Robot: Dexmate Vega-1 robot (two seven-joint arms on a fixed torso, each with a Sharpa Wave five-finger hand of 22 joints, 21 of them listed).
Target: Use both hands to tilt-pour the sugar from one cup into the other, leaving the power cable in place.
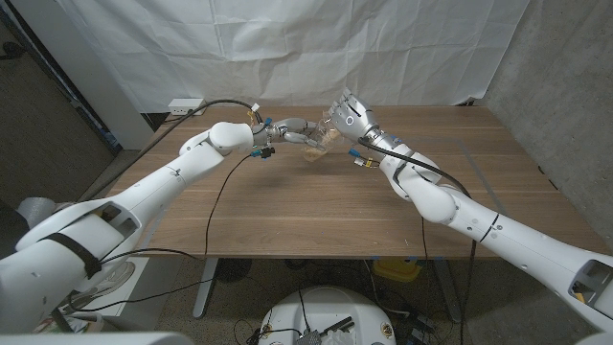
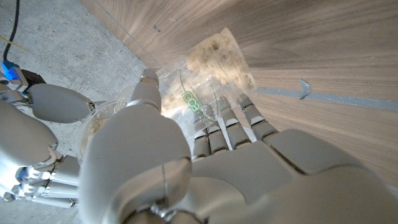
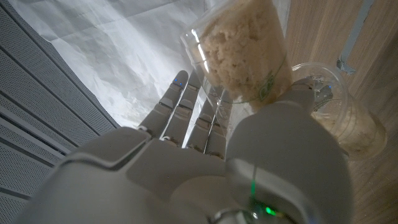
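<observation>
My right hand [image 1: 351,116] grips a clear plastic cup [image 1: 332,130] holding brown sugar [image 3: 239,46] and keeps it tilted, mouth toward the second cup. My left hand [image 1: 287,129] holds that second clear cup [image 1: 313,150] from the side, low at the far middle of the wooden table [image 1: 316,206]. Sugar lies in the second cup [image 3: 349,121] too. In the left wrist view my fingers [image 2: 221,121] wrap the second cup [image 2: 214,65], and the other cup's rim [image 2: 99,121] shows beside the right hand [image 2: 53,106].
A white power strip [image 1: 185,103] sits off the table's back left corner, with a black cable [image 1: 226,102] arcing past it toward my left wrist. A thin black cable [image 1: 216,206] hangs across the table's left part. A tape strip [image 2: 305,90] marks the wood.
</observation>
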